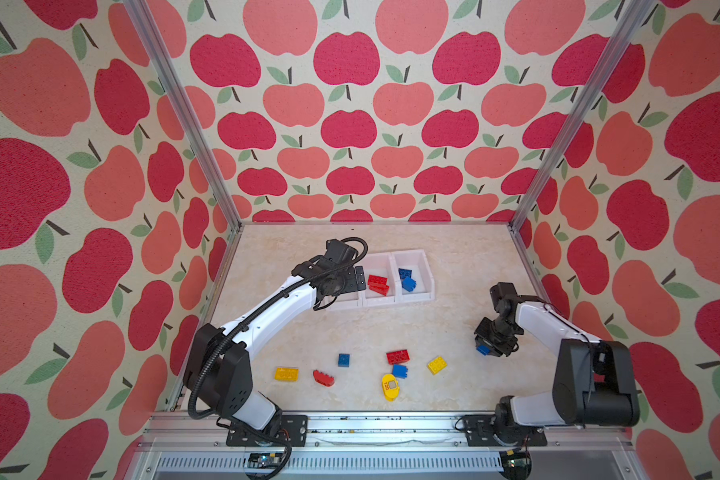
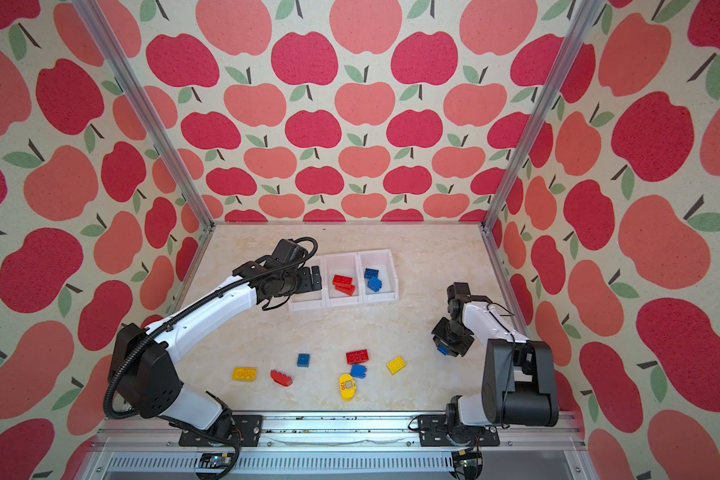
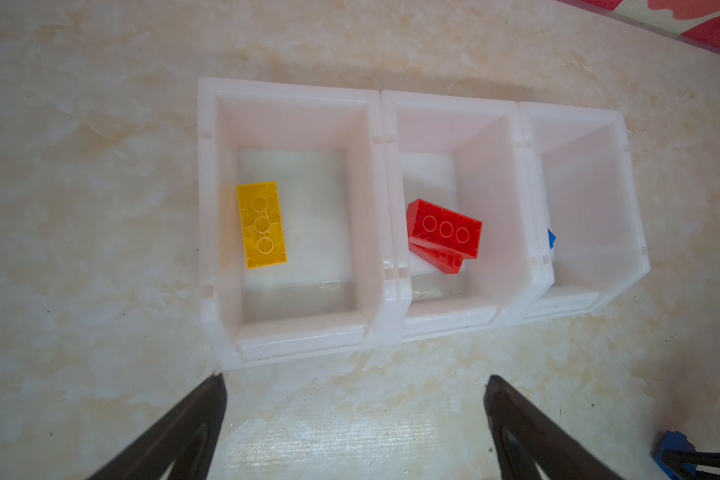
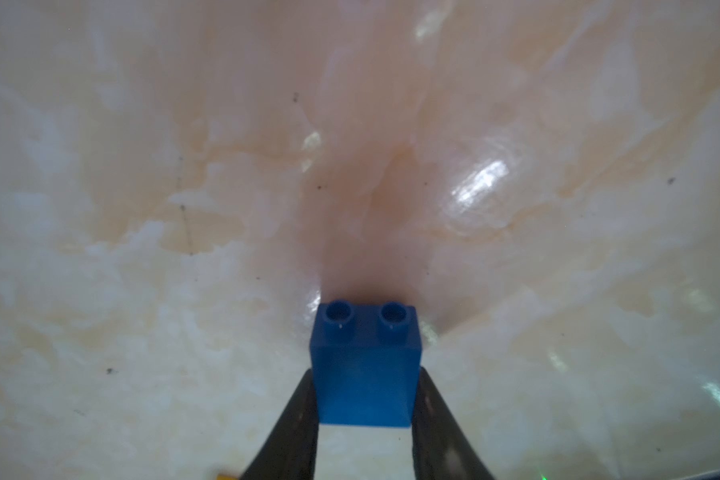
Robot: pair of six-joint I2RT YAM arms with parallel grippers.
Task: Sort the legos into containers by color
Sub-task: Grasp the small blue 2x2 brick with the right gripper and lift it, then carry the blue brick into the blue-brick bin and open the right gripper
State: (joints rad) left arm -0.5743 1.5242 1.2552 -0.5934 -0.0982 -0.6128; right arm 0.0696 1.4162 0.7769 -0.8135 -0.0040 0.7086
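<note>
Three white containers stand in a row at the back. In the left wrist view the left bin holds a yellow brick and the middle bin two red bricks. The right bin holds two blue bricks. My left gripper hangs open and empty above the left bin's near side. On the right, my right gripper is shut on a blue brick just above the table. Several loose legos lie near the front, among them a yellow "120" piece and a red brick.
Along the front also lie a yellow brick, a red rounded piece, two blue bricks and a yellow square brick. Apple-patterned walls and metal posts close in the table.
</note>
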